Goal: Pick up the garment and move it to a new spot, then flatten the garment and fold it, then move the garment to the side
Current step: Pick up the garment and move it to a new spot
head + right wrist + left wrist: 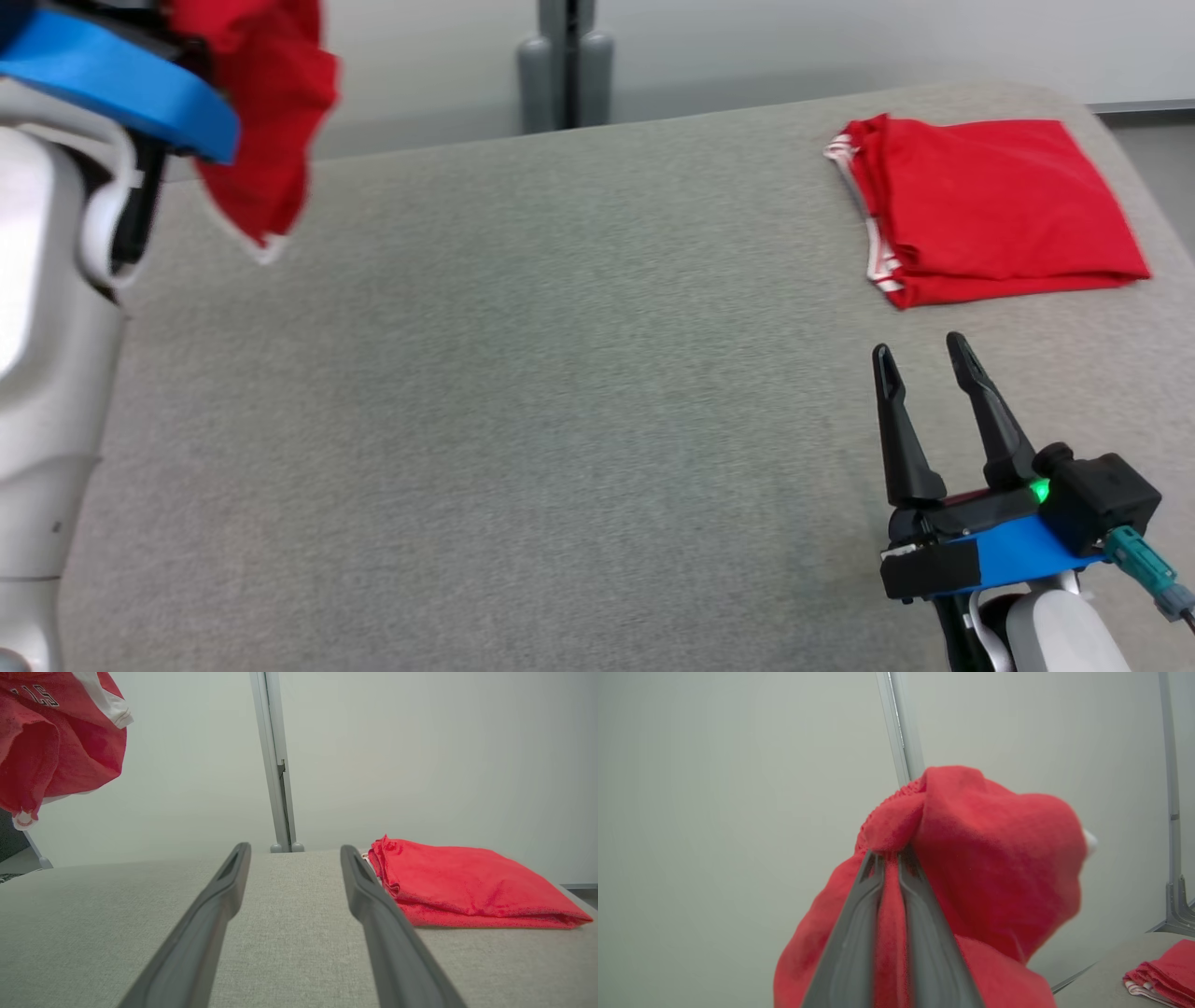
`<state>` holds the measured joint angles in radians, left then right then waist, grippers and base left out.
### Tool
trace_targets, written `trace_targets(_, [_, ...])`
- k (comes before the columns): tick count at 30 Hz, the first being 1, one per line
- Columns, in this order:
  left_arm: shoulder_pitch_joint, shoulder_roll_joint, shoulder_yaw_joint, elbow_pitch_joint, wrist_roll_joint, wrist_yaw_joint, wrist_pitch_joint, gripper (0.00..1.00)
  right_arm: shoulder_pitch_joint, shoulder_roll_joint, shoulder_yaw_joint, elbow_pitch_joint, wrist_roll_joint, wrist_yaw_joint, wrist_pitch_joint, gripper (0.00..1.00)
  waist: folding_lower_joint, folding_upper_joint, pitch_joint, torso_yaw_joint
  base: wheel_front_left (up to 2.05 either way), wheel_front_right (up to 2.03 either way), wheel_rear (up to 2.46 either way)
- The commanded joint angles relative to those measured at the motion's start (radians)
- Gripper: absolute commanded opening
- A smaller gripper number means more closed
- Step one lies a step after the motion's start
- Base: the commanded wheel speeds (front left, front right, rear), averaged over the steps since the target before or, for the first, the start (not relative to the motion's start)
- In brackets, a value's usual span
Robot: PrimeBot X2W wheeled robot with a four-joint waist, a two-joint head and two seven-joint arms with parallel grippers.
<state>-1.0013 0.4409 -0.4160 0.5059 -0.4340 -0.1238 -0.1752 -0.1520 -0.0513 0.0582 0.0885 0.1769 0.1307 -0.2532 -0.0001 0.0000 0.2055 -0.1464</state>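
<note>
Between the fingers of the left gripper (890, 855), clamped tight on the cloth, hangs the red jersey (999, 858), bunched and held up off the grey table (523, 373). Low over that table, the right gripper (921, 347) has its fingers spread and empty, and a folded red garment (990, 205) lies beyond its tips, slightly to the right.

Lifted jersey (266, 112): red, white trim, dark lettering; folded garment (990, 210): red, edge striped red and white; table (523, 392): flecked grey fabric; right gripper (921, 353): black fingers, blue band, green light; wall (840, 37): pale grey.
</note>
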Motion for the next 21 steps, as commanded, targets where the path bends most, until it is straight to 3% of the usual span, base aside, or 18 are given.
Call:
trace_targets(1, [0.003, -0.011, -0.019, -0.039, 0.01, 0.006, 0.017, 0.0, 0.014, 0.001, 0.006, 0.011, 0.013, 0.0, -0.007, 1.0, 0.0001, 0.0, -0.034, -0.047, 0.0, 0.0, 0.0])
trace_targets(9, [0.083, -0.074, -0.104, -0.155, 0.013, 0.014, 0.077, 0.0, 0.018, 0.001, 0.014, 0.027, 0.027, 0.0, -0.011, 1.0, 0.0001, 0.0, -0.047, -0.091, 0.0, 0.0, 0.0])
trace_targets(21, [0.289, -0.155, -0.177, -0.141, -0.038, 0.032, 0.057, 0.0, 0.005, 0.001, 0.02, 0.023, 0.041, 0.0, -0.013, 1.0, 0.0001, 0.0, -0.041, -0.065, 0.0, 0.0, 0.0])
